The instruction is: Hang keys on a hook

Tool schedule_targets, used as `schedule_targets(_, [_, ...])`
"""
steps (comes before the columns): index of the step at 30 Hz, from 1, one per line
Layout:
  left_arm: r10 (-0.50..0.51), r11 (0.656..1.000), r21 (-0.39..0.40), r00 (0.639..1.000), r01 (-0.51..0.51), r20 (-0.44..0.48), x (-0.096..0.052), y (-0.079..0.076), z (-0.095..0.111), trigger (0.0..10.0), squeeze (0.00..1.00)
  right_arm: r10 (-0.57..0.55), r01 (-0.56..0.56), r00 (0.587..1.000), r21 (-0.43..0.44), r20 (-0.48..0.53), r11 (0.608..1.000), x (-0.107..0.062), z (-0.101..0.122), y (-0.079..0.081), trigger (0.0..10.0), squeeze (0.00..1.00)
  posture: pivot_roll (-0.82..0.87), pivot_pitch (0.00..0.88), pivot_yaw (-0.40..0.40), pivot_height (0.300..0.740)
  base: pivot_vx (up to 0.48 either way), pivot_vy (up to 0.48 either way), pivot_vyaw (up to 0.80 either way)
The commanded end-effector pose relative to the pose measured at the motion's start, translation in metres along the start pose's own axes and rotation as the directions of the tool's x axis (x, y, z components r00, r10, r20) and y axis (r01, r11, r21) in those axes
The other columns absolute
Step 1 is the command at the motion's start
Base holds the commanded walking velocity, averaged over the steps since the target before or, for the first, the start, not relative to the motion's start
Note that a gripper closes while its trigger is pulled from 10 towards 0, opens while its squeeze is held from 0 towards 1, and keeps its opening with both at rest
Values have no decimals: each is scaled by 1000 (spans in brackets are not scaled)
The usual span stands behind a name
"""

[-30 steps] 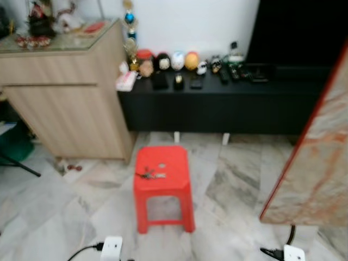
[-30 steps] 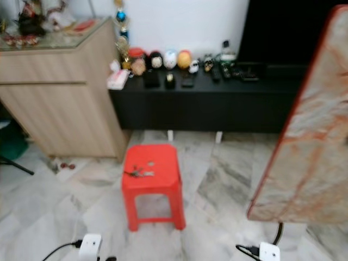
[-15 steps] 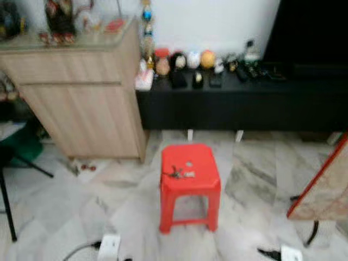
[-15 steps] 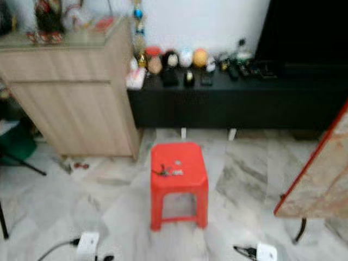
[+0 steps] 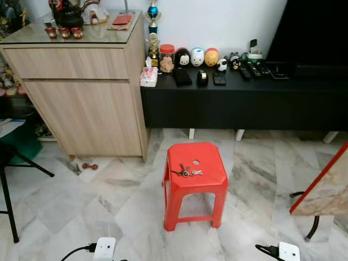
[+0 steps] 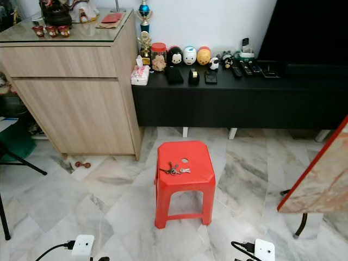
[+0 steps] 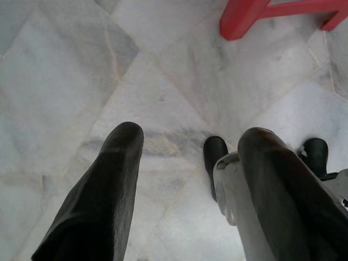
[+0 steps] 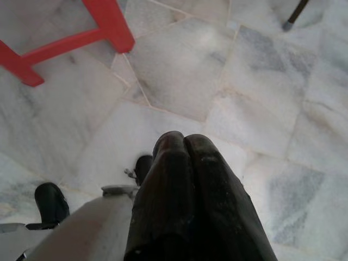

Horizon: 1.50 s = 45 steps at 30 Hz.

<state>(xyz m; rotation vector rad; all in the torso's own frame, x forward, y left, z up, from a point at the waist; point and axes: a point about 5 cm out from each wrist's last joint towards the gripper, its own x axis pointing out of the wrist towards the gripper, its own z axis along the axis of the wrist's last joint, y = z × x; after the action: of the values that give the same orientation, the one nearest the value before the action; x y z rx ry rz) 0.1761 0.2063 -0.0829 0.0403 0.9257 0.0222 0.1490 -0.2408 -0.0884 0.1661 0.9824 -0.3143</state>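
A bunch of keys (image 5: 186, 172) lies on top of a red plastic stool (image 5: 194, 163) standing on the marble floor in front of me. The same keys (image 6: 173, 169) show in the right eye view. In the left wrist view my left gripper (image 7: 187, 147) hangs open over the floor, with a stool leg (image 7: 244, 16) beyond it. In the right wrist view my right gripper (image 8: 184, 144) hangs shut with nothing in it, the stool's legs (image 8: 109, 24) beyond. I cannot make out a hook.
A wooden cabinet (image 5: 81, 98) stands at the left, a low black TV bench (image 5: 244, 100) with figurines behind the stool. A marble-patterned tabletop (image 5: 326, 187) juts in at the right. My wrist cameras and their cables hang over the near floor. A black stand leg (image 5: 8, 206) is at far left.
The camera has swung and steadied: the stool now sits near the picture's centre and sharp, and the marble tabletop has slid to the right edge. The keys have not moved on the stool.
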Motion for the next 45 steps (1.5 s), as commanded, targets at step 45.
schedule_targets(45, [-3,1000,-21,1000,2,-14,0,-3,-4,10000,0,7,-8,1000,12,29,1000,0,2,-1,10000,0,37,5,-10,740,144,0,389])
